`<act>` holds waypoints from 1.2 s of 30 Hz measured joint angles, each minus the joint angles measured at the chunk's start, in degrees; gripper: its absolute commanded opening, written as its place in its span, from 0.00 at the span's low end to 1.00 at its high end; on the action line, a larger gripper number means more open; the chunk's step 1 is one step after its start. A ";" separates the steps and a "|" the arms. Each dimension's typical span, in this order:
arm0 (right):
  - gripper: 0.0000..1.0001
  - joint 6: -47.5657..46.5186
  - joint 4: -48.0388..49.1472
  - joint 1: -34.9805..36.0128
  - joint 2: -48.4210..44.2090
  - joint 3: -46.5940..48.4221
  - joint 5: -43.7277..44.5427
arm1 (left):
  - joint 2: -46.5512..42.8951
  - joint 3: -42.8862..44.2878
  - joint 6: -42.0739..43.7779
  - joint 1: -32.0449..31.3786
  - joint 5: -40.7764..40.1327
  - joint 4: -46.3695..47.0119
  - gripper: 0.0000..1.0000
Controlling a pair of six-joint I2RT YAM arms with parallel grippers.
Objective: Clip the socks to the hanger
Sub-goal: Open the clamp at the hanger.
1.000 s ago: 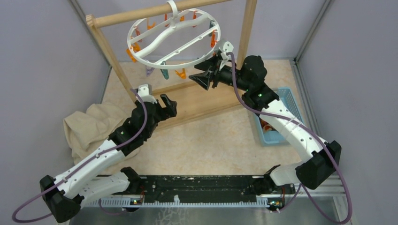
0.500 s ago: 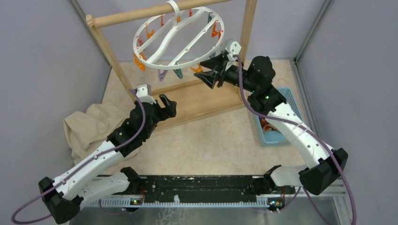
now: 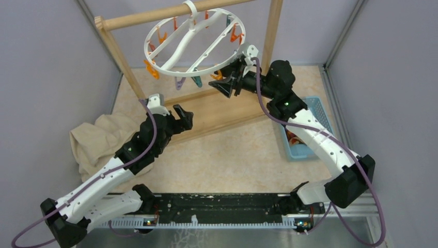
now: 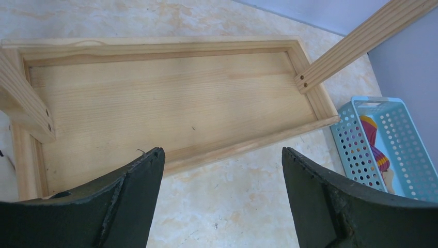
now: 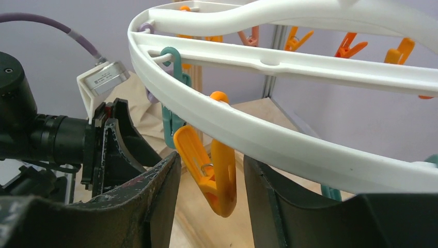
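The white round hanger (image 3: 182,44) hangs by its hook from the wooden rail, tilted; its ring (image 5: 289,147) crosses the right wrist view. An orange clip (image 5: 212,170) dangles from the ring between the fingers of my right gripper (image 5: 212,157), which is open; a gap shows at the right finger. From above, the right gripper (image 3: 219,85) sits under the ring's near right rim. My left gripper (image 4: 222,151) is open and empty over the front edge of the wooden base. A maroon sock with orange stripes (image 4: 374,147) lies in the blue basket. No other sock shows clearly.
The wooden frame stand has a flat base tray (image 3: 222,111) and two slanted posts. A beige cloth (image 3: 98,139) lies heaped at the left. The blue basket (image 3: 315,111) stands at the right, partly under my right arm. Grey walls close in both sides.
The hanger still hangs in about the same place. My right gripper is under the rim around the orange clip. The left arm has barely shifted.
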 measured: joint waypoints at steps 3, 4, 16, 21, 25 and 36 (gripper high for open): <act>0.33 0.52 0.44 0.00 1.27 0.44 -0.37 | -0.28 0.00 0.00 0.00 -0.17 -0.37 0.89; 0.28 0.63 0.37 0.00 1.57 0.63 -0.52 | -0.31 0.00 -0.02 0.00 -0.20 -0.42 0.89; 0.00 1.33 0.44 0.00 -0.09 0.59 -1.05 | -0.17 0.11 -0.20 0.00 0.52 -0.52 0.87; 0.00 1.33 0.28 0.00 -3.02 0.26 -1.16 | 2.05 3.89 -0.13 0.00 3.34 -1.01 0.81; 0.00 0.83 -0.63 0.17 -4.26 0.22 -0.98 | 3.54 9.77 -0.15 0.00 6.78 -1.01 0.77; 0.00 -1.42 -3.19 1.60 -4.39 -0.24 -0.07 | 4.02 18.78 0.04 -0.11 16.87 4.13 0.76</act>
